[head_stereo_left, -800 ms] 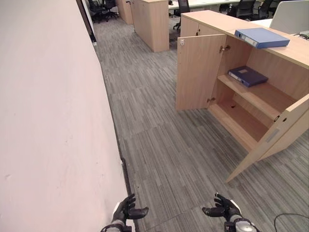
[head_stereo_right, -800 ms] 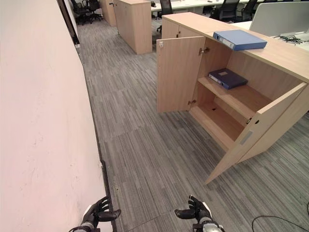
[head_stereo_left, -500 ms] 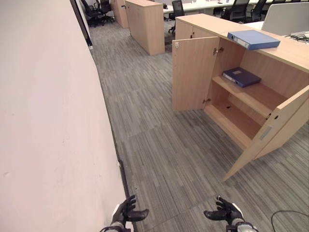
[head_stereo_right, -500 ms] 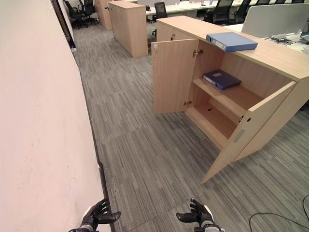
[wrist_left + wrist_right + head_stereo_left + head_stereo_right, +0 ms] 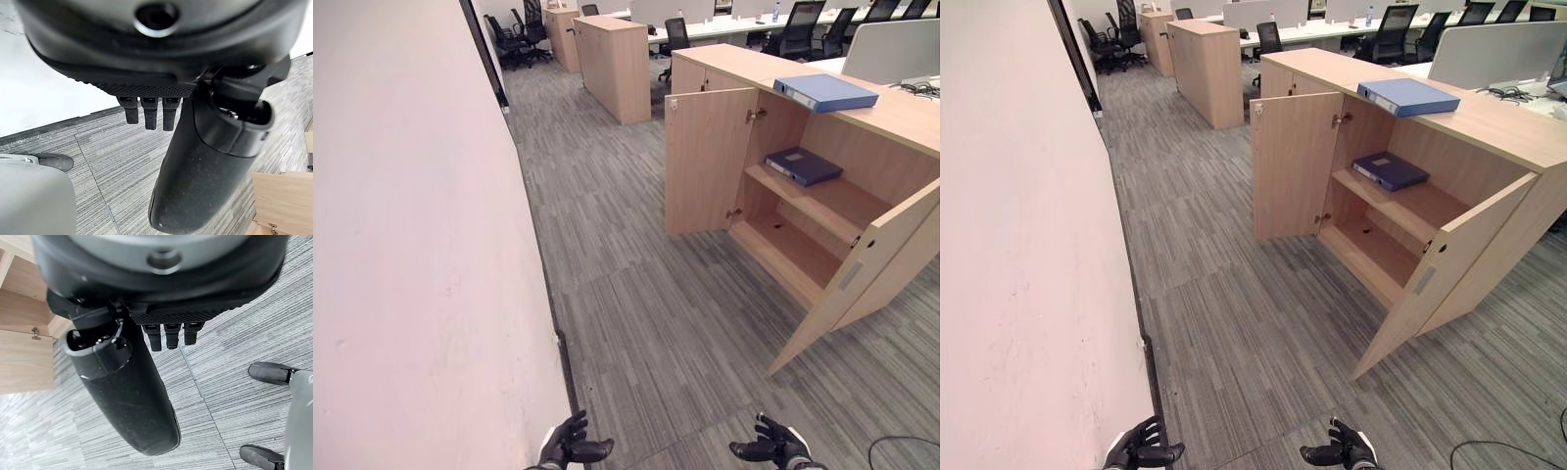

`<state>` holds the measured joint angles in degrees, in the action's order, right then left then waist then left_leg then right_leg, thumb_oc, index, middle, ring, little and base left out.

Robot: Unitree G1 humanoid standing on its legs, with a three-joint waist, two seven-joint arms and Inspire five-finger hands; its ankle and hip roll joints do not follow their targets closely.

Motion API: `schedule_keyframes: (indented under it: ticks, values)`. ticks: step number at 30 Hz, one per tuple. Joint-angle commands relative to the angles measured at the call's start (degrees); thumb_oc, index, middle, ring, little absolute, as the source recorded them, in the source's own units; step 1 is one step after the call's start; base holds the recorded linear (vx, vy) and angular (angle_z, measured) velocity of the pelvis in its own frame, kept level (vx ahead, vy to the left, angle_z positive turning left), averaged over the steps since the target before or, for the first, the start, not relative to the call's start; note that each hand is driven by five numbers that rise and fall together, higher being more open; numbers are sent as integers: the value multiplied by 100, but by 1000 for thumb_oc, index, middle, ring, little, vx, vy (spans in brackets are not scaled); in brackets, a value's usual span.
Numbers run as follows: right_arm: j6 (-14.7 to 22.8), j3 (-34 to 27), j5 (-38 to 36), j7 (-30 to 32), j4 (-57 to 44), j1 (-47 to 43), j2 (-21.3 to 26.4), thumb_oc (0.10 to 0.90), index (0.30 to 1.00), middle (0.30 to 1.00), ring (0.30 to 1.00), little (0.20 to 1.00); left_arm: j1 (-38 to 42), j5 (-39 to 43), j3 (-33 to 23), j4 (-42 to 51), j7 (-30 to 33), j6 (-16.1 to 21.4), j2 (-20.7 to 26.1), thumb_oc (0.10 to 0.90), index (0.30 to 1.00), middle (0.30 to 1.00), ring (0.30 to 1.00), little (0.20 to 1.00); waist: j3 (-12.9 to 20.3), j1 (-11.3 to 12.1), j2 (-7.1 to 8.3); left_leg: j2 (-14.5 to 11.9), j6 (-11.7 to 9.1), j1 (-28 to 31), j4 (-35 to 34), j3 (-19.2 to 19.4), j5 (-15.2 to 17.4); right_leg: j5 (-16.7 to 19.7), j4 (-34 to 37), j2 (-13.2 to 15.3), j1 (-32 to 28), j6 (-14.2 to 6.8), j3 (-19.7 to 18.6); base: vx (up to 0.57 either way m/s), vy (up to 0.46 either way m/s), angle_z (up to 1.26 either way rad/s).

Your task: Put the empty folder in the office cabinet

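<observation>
Left hand (image 5: 570, 450): held low above the carpet, fingers relaxed and apart, nothing gripped.
Right hand (image 5: 771, 450): held low, fingers spread, nothing gripped.
Light blue folder (image 5: 825, 92): laid flat on the cabinet top, well ahead and right of both hands.
Dark blue folder (image 5: 803, 164): laid on the upper shelf.
Office cabinet (image 5: 824, 211): both doors open, well apart from the hands.

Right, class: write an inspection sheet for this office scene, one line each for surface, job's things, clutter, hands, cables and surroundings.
Surface: grey striped carpet.
Job's things: office cabinet, both doors open; dark blue folder on its upper shelf; light blue binder on top.
Clutter: nothing seen.
Hands: left hand and right hand open, holding nothing.
Cables: some on the desk behind the cabinet.
Surroundings: pale wall to the left, office chairs, another cabinet.
</observation>
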<state>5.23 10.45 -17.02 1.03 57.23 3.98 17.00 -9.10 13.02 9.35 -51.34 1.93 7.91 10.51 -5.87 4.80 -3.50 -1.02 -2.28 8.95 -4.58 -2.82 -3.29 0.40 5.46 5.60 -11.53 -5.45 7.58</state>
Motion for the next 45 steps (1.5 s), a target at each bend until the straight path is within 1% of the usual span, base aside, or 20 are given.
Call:
schedule_keyframes:
  ticks: [1,11,15,17,18,19,20,21,24,28,31,32,34,35,38,40,41,43,44,45]
  values:
    - [230,-25,-209,12,66,-493,110,800,900,900,900,900,479,8,-31,-81,113,336,284,800,900,900,900,900,-39,164,280,-35,-149,-4,-42,-303,466,-229,-46,196,175,-228,-4,5,-45,2]
    - [204,-92,-334,-7,69,-503,228,800,900,900,900,900,663,67,-113,-340,144,311,382,800,900,900,900,900,-176,122,273,-183,-282,-207,-4,-482,394,-318,-67,24,278,-101,56,5,-83,14]
    - [266,-137,-483,-20,86,-642,257,800,900,900,900,900,738,129,-220,-354,146,296,560,800,900,900,900,900,-574,222,349,-331,-545,-902,1433,-438,555,-530,-362,-172,322,101,74,-16,-214,7]
    - [254,-227,-536,11,203,-726,287,800,900,900,900,900,744,173,-252,-350,146,289,588,800,900,900,900,900,-739,263,351,-389,-505,-1523,2458,-268,98,-661,-497,-208,213,232,136,133,-147,20]
    - [232,-297,-668,40,211,-711,249,800,900,900,900,900,789,197,-249,-393,163,271,628,800,900,900,900,900,-799,372,410,-493,-381,-2139,2370,30,-71,-894,-584,-281,27,294,136,302,-90,21]
    - [233,-304,-673,43,216,-699,236,800,900,900,900,900,766,167,-249,-410,152,254,646,800,900,900,900,900,-811,446,440,-483,-368,-2241,2170,67,-116,-978,-629,-336,-48,298,82,458,-58,43]
    - [230,-295,-688,70,242,-724,202,800,900,900,900,900,762,173,-276,-414,169,218,683,800,900,900,900,900,-834,586,395,-480,-391,-2515,1724,35,-459,-1174,-757,-516,-166,328,-26,478,27,33]
    - [249,-274,-758,131,309,-822,154,800,900,900,900,900,791,182,-295,-474,204,204,721,800,900,900,900,900,-895,735,381,-494,-374,-2764,1239,46,-567,-1444,-967,-674,-292,383,-195,597,74,49]
    - [266,-225,-901,185,426,-944,20,800,900,900,900,900,768,174,-381,-494,247,214,851,800,900,900,900,900,-941,995,451,-478,-310,-3030,591,99,-647,-1966,-1329,-931,-607,489,-576,452,79,-65]
    - [242,-215,-877,202,564,-991,-89,800,900,900,900,900,701,165,-502,-598,246,186,916,800,900,900,900,900,-883,1207,503,-477,-298,-3161,409,78,-749,-2198,-1316,-1003,-916,484,-855,313,124,-46]
    - [227,-186,-812,166,610,-894,-331,800,900,900,900,900,535,-1,-628,-843,217,149,1059,800,900,900,900,900,-669,1369,684,-529,-295,-3031,416,-220,-1030,-2211,-1304,-958,-1036,362,-1109,382,289,-67]
    - [250,-203,-861,151,614,-850,-456,800,900,900,900,900,515,-102,-624,-920,188,132,1195,800,900,900,900,900,-608,1413,861,-541,-288,-3028,581,-175,-1167,-2078,-1365,-868,-1039,212,-1124,297,301,-62]
    - [238,-231,-892,138,613,-838,-488,800,900,900,900,900,513,-125,-625,-913,165,120,1231,800,900,900,900,900,-583,1407,913,-530,-274,-3022,676,-141,-1194,-1997,-1382,-816,-987,161,-1108,278,393,-35]
    - [250,-304,-937,121,676,-815,-602,800,900,900,900,900,487,-298,-577,-957,148,121,1346,800,900,900,900,900,-437,1400,1117,-390,-166,-2975,942,-72,-1057,-1256,-1552,-624,-879,-209,-1071,365,587,-37]
    - [227,-282,-891,82,667,-848,-686,800,900,900,900,900,483,-352,-564,-910,138,134,1459,800,900,900,900,900,-297,1378,1256,-376,-13,-2795,961,37,-736,-249,-2082,-549,-584,-631,-1039,257,445,-11]
    - [206,-265,-857,54,625,-914,-730,800,900,900,900,900,512,-304,-609,-795,137,134,1542,800,900,900,900,900,-264,1361,1205,-475,82,-2573,909,52,-540,348,-2672,-559,-155,-955,-931,178,315,-21]
    - [202,-270,-845,45,602,-936,-750,800,900,900,900,900,527,-284,-626,-768,141,132,1582,800,900,900,900,900,-280,1345,1142,-557,101,-2419,896,-12,-404,647,-3032,-582,57,-955,-741,229,271,-12]
    - [175,-329,-808,36,611,-975,-755,800,900,900,900,900,529,-241,-656,-675,143,117,1595,800,900,900,900,900,-391,1278,973,-586,189,-2053,931,-89,-117,862,-3845,-471,426,-955,-272,174,207,-3]
    - [174,-331,-808,36,612,-976,-750,800,900,900,900,900,531,-242,-654,-674,143,116,1590,800,900,900,900,900,-376,1284,943,-619,183,-2068,929,-95,-125,893,-3820,-505,435,-955,-277,127,310,0]
    - [168,-405,-787,83,660,-1038,-721,800,900,900,900,900,558,-228,-635,-653,145,118,1558,800,900,900,900,900,-492,1218,672,-676,288,-1786,887,-155,-11,1007,-4506,-546,804,-955,75,284,555,17]
